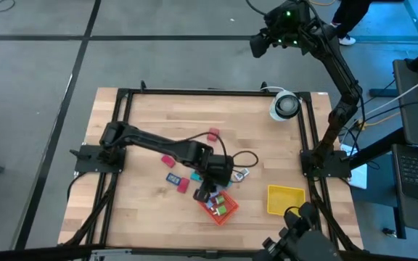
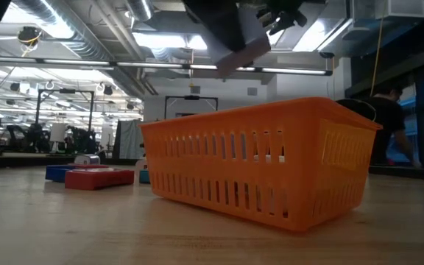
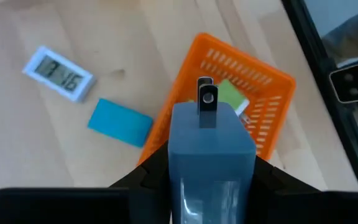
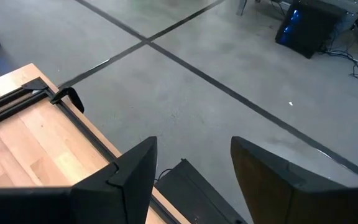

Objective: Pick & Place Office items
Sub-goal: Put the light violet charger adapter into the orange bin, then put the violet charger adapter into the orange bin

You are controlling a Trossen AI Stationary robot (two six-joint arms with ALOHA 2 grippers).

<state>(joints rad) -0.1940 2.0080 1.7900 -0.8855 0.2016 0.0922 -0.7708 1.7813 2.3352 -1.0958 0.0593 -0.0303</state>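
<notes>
Your left hand [image 3: 207,180] is clamped on a grey-blue blocky plug adapter [image 3: 209,146], prongs forward, held right above the orange slotted plastic basket [image 3: 263,118] so it can drop in beside the green piece [image 3: 234,96] already there. Farther out on the wooden counter [image 3: 61,149], a flat blue card [image 3: 120,122] and a small white digital clock [image 3: 59,73] wait, while your right hand [image 4: 191,165] hangs half open, empty, beyond the counter's far corner

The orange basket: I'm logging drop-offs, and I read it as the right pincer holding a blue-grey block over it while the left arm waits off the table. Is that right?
The arms are swapped. The left pincer holds the blue-grey block over the orange basket, as the left wrist view shows. The right pincer is the one off the table, open and empty, over the floor.
</notes>
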